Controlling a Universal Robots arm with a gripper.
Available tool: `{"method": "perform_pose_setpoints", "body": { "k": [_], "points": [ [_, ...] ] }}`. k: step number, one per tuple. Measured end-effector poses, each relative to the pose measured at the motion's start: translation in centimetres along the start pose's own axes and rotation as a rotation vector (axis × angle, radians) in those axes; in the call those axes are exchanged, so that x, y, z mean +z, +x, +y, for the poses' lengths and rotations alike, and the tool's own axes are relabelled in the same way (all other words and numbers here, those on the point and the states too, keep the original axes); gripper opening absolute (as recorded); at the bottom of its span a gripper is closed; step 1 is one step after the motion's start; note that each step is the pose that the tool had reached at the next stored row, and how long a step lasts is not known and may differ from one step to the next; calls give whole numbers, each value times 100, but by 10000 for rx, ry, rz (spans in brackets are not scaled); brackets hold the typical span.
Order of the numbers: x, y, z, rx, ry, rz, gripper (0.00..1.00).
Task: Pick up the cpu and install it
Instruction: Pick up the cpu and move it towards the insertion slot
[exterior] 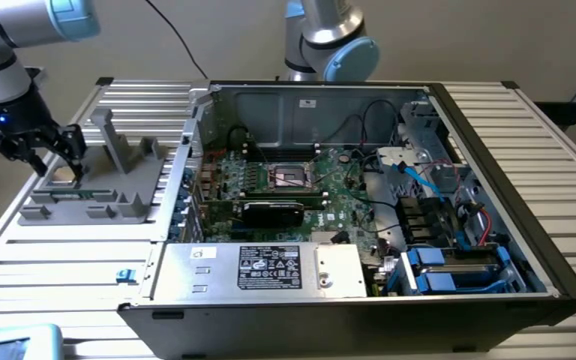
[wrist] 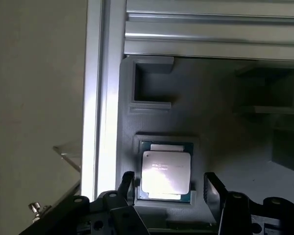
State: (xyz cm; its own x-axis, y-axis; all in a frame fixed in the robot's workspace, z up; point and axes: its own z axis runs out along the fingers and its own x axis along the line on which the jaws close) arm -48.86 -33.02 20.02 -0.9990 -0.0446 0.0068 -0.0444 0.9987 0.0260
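Exterior view: the claw point(exterior: 56, 163) hangs over a grey holder point(exterior: 118, 196) on the counter point(exterior: 58, 259), at the exterior view's left of the open computer case point(exterior: 268, 112), whose socket point(exterior: 290, 178) seems uncovered to receive a chip. Wrist view: the cpu point(wrist: 165, 171) lies flat in a square pocket of the holder, which keeps it in place. The claw stands wide, one finger at each side of the cpu.

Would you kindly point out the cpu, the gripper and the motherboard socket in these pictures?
cpu point(wrist: 165, 171), wrist view, middle of its shiny metal lid.
gripper point(exterior: 58, 169), exterior view, midway between its open fingertips.
motherboard socket point(exterior: 290, 178), exterior view, centre of the framed square.
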Motion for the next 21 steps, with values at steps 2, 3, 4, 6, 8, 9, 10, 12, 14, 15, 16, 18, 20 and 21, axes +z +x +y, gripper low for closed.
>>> {"method": "perform_pose_setpoints", "body": {
  "k": [2,3,4,6,8,9,10,12,14,15,16,18,20,21],
  "points": [
    [14,0,0,35,-4,7,68],
    [19,0,-1,48,-5,10,68],
    [25,0,-1,67,-14,13,68],
    [36,0,-1,168,-34,20,68],
    [43,0,-1,339,-54,18,68],
    [48,0,-1,452,-57,13,68],
    [50,0,-1,574,-59,10,68],
    [51,-1,-2,621,-60,9,68],
    [55,0,-2,622,-61,8,68],
    [61,-1,-2,622,-62,6,68],
    [64,-1,-2,622,-60,11,68],
    [74,-1,-2,622,-60,15,68],
    [84,-1,-2,624,-61,24,68],
    [86,-1,-2,625,-60,35,68]
  ]
}}
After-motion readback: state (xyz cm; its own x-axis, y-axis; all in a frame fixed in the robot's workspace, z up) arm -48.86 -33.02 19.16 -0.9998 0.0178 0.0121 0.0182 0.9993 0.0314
